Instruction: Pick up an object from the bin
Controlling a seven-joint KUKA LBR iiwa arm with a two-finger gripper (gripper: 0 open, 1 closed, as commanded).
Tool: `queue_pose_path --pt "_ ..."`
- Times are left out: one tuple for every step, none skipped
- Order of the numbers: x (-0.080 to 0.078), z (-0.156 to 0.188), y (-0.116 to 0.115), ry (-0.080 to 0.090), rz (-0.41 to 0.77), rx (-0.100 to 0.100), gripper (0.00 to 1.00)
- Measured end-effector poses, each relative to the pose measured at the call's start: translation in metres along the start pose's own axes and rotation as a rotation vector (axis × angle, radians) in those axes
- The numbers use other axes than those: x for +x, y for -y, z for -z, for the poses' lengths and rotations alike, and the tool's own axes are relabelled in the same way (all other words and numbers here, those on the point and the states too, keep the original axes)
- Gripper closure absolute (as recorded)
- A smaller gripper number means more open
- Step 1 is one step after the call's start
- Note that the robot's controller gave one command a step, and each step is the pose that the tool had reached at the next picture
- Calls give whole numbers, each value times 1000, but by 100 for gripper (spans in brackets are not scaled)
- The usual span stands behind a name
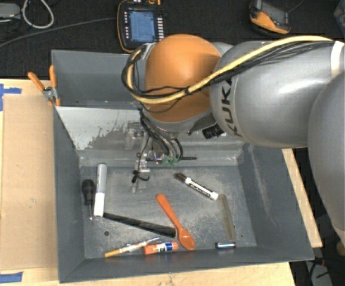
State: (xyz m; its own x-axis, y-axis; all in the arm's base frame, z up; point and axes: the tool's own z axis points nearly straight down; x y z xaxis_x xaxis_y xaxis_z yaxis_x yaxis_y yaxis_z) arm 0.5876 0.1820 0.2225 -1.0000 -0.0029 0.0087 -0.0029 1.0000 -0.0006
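Observation:
My gripper (142,173) hangs below the orange wrist cover, low over the bare floor in the back middle of the bin, with nothing seen in it. A white marker with a black cap (196,187) lies slanted to its right. An orange plastic spoon (174,220) lies in front of it, bowl toward the front wall. To the left a white marker (99,190) lies lengthwise, beside a small black piece (87,190).
A long black stick (139,224) lies across the front left. Along the front wall are a yellow pencil (129,249), an orange-capped tube (161,248) and a small dark battery (225,244). A grey-brown bar (227,215) lies at the right. The arm covers the bin's back right.

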Motion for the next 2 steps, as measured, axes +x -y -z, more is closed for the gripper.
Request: queue_pose_path --pt "-2 5 2 7 -6 -1 0" --pt "63 -132 -7 4 -66 -1 0"
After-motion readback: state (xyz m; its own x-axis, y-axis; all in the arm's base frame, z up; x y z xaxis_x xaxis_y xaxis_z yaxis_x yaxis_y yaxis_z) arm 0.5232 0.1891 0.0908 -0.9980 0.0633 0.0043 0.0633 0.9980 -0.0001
